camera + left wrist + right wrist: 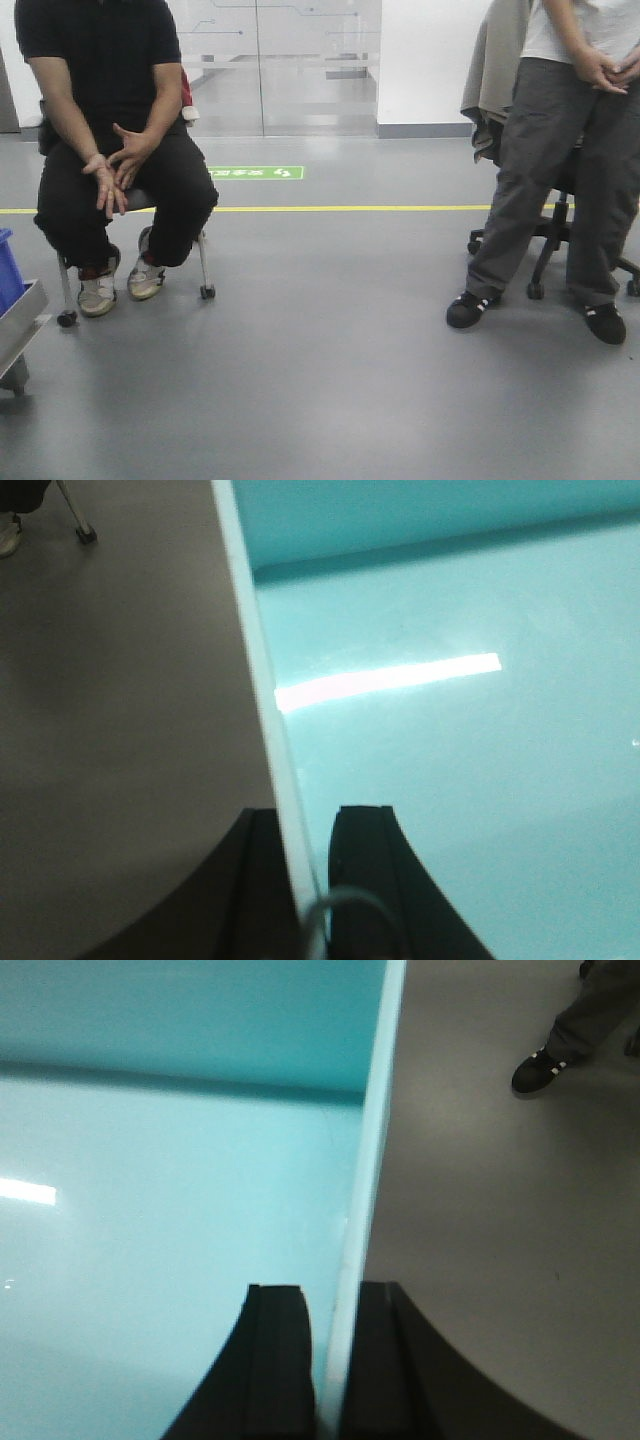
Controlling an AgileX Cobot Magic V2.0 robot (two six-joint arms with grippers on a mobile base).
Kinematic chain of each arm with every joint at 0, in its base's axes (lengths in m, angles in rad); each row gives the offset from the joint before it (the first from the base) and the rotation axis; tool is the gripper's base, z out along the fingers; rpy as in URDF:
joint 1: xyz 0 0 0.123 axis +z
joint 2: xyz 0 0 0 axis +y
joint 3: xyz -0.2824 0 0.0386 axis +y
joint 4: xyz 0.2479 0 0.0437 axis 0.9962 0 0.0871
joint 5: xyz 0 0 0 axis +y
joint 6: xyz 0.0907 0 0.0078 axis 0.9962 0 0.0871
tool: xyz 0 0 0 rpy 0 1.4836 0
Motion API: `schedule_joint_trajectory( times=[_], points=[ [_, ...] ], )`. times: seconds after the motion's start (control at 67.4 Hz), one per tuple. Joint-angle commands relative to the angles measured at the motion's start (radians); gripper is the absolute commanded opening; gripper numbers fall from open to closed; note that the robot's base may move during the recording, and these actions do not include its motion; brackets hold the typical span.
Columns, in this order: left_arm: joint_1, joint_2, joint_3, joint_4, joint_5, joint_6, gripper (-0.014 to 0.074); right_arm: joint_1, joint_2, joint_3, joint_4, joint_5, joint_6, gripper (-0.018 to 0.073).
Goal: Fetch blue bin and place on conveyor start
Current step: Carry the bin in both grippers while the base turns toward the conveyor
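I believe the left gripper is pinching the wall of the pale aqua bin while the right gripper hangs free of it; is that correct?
Not quite. The right gripper is not free: it too pinches the bin wall, with one finger inside and one outside, as the right wrist view shows. The left gripper does pinch the opposite wall, as you said.

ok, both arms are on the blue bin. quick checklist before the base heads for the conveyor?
1. Left pincer grip: ok, jaws flank the blue bin wall and are closed on it.
2. Right pincer grip: ok, same on the opposite wall.
3. Bin contents: ok, inside is bare as far as both wrist views show.
4. Path ahead: not ok, seated person and second person are in the front view.
5. Conveyor start located: cannot tell, it appears in no view.
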Motion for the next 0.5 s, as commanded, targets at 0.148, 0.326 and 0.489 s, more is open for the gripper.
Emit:
schedule_joint_trajectory(
  times=[0.148, 0.326, 0.489],
  points=[
    [0.000, -0.015, -0.007, 0.047, -0.019, 0.014, -0.0111, -0.002, -0.007, -0.009, -0.029, -0.025, -0.020, -0.0152],
    [0.000, -0.015, -0.007, 0.047, -0.019, 0.014, -0.0111, -0.002, -0.007, -0.009, -0.029, -0.025, -0.020, -0.0152],
    [0.000, -0.015, -0.007, 0.047, -0.019, 0.014, -0.0111, -0.002, -0.007, -0.009, -0.029, -0.027, -0.020, -0.0152]
  ],
)
